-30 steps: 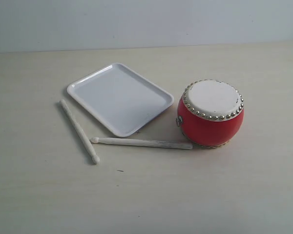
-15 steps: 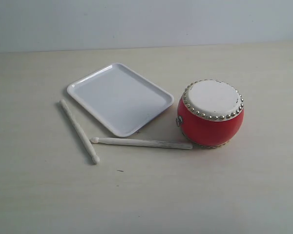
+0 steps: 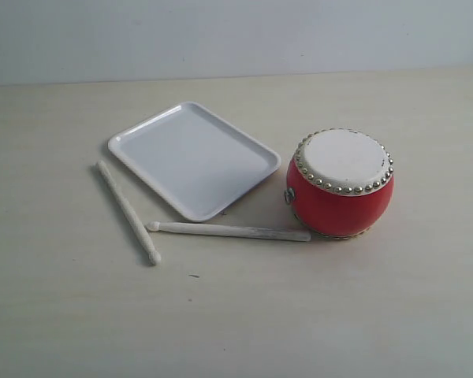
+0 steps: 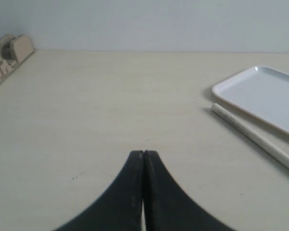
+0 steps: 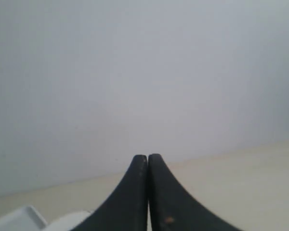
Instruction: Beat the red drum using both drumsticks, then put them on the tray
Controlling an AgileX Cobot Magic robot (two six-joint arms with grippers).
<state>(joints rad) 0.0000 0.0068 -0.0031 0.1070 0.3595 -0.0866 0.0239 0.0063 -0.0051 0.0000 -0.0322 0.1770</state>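
Only the right gripper moved over the last sec, rising; task not begun.
Ext view: red drum [image 3: 340,183] stood on pale table [image 3: 299,315] right of tray [image 3: 193,157]; both drumsticks [image 3: 128,212] lay flat by tray's near edges, so pickup was yet to come; plain grey wall [image 3: 236,35] behind. L wrist view: left gripper [image 4: 143,156] fingers pressed together, empty, over bare table near one stick. R wrist view: right gripper [image 5: 147,159] likewise closed, empty, facing wall.

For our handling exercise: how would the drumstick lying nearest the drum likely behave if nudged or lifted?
The drumstick looks round and thin, so a sideways nudge would probably roll it across the flat table. It lies straight, apparently rigid, so it should lift without drooping.
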